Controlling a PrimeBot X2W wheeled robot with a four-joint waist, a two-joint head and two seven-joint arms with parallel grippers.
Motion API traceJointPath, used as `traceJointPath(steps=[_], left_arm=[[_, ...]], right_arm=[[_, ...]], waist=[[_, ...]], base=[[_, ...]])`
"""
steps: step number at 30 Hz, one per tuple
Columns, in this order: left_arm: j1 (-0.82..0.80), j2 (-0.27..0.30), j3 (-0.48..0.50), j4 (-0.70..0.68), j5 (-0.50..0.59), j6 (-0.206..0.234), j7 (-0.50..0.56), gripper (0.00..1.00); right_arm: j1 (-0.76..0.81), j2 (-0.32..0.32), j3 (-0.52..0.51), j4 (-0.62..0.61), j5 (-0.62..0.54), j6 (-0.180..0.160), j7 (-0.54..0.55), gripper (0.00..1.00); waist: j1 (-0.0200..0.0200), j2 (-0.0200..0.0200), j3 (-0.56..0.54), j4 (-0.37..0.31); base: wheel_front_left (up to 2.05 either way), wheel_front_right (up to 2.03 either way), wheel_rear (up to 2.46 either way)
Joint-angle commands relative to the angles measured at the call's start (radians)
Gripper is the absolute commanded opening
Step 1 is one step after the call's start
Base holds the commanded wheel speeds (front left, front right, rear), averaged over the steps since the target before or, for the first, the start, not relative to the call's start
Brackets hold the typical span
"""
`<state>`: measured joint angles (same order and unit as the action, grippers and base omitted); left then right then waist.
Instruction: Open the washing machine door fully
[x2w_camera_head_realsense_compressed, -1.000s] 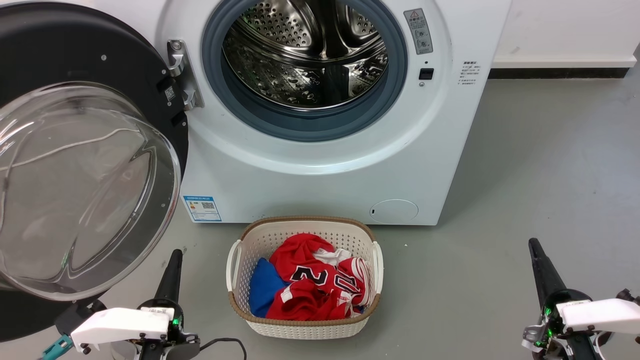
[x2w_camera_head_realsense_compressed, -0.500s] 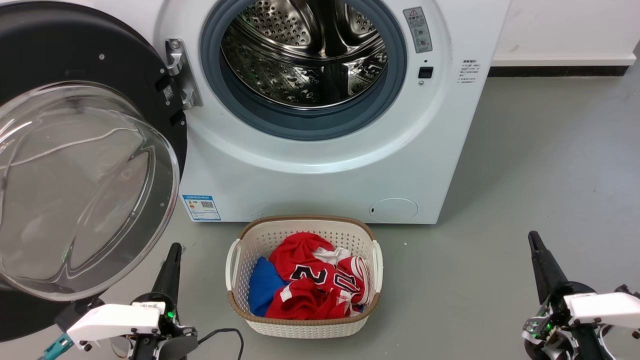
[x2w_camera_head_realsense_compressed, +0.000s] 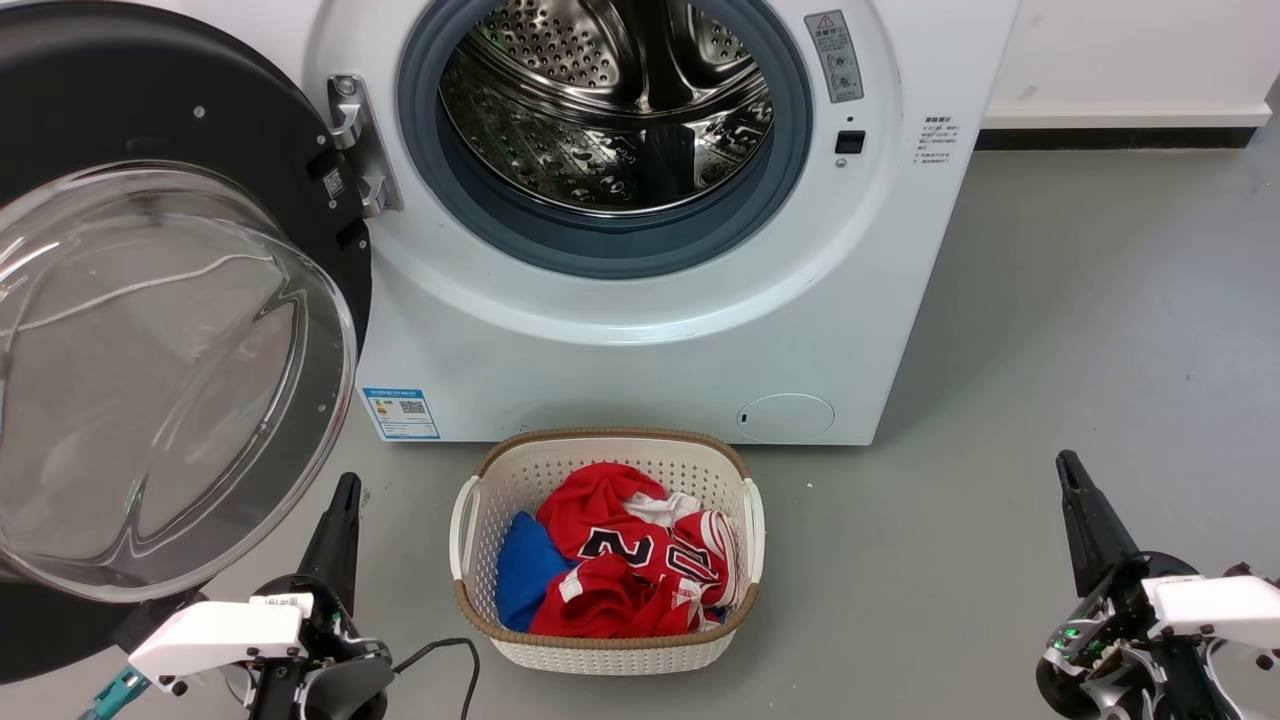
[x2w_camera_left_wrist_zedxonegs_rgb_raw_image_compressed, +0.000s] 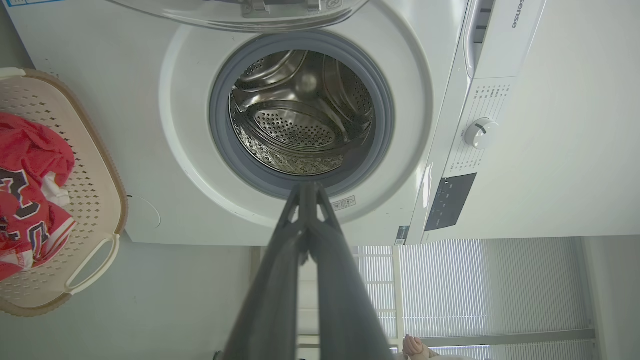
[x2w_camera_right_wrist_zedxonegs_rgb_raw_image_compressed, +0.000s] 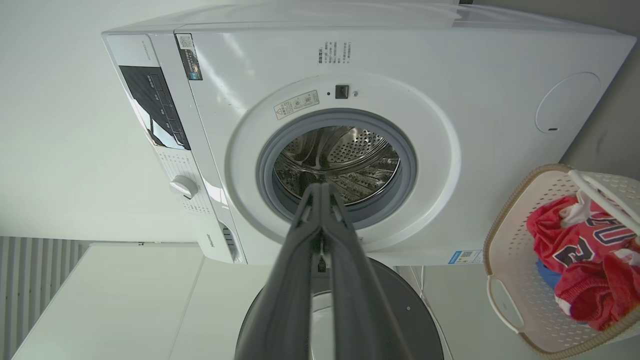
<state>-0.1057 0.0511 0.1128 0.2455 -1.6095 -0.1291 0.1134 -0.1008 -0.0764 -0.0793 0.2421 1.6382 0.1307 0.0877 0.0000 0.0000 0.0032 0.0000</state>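
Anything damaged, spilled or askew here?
Nothing stands out. The washing machine door hangs wide open on its hinge, the washing machine drum looks empty, the laundry basket sits upright holding its clothes, and the left gripper and right gripper are shut, touching nothing.

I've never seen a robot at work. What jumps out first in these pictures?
The big black door with its bulging glass hangs wide open at the left of the head view, baring the shiny steel drum at top middle. Next comes the red jersey in the white basket before the machine, low in the middle, flanked by the left gripper and right gripper, both shut.
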Motion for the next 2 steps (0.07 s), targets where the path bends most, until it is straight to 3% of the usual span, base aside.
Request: traceJointPath(steps=[1,2], left_arm=[[-0.008,-0.002,0.004,0.001,-0.004,-0.004,0.005,0.0],[-0.008,-0.001,0.004,0.001,-0.004,-0.004,0.004,0.0]], right_arm=[[-0.012,0.002,-0.001,0.003,0.004,0.0,0.001,0.0],[-0.012,0.003,-0.002,0.003,0.004,0.0,0.001,0.0]], waist=[[0.0,0.0,0.0,0.0],[0.0,0.0,0.0,0.0]], base=[[0.0,0.0,0.0],[0.0,0.0,0.0]])
